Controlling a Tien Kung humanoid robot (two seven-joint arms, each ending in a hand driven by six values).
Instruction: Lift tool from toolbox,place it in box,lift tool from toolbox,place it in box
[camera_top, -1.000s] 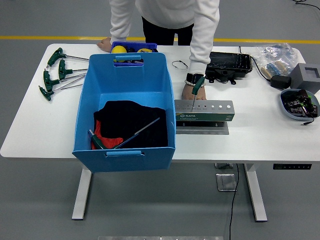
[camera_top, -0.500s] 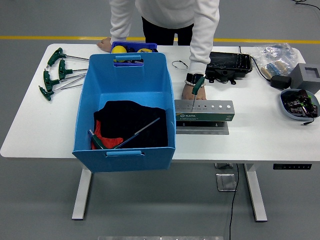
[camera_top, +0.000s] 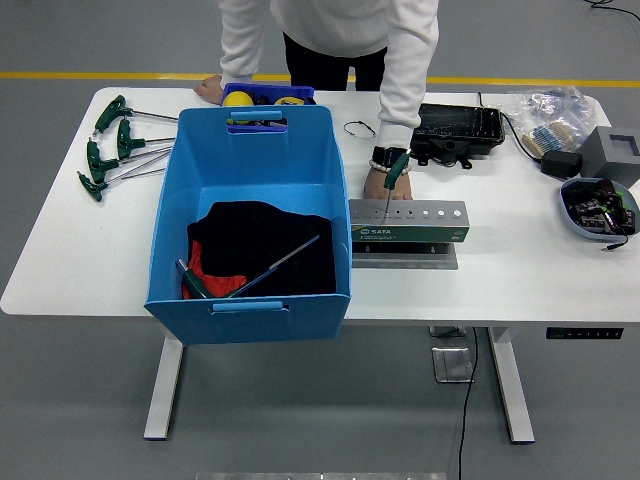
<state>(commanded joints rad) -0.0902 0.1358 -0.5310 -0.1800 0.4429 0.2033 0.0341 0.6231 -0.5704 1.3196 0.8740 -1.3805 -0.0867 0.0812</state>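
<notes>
— Since no robot arm is seen anywhere over the tabletop (camera_top: 520, 280), what can be said of the robot's hands?
— Nothing; neither is in view, so no grip can be reported. Only a person's hands are seen. One hand (camera_top: 376, 182) is laid flat on the tabletop, touching the far edge of the tool rack (camera_top: 408, 222).

— Where is the tool found, relative to that hand?
— A green-handled T-handle wrench (camera_top: 394, 176) is stood upright in the rack, just beside the hand, its handle over the wrist. It is not gripped by the fingers.

— And the box?
— The blue bin (camera_top: 250, 215) is placed to the left of that hand, touching the rack. A black cloth (camera_top: 262, 245) is spread inside, and one T-handle wrench (camera_top: 250, 278) is laid on it.

— What about the other hand?
— It (camera_top: 209, 88) is rested at the tabletop's far edge, beyond the bin. More green T-handle wrenches (camera_top: 118, 148) are scattered nearer than that hand and to its left.
</notes>
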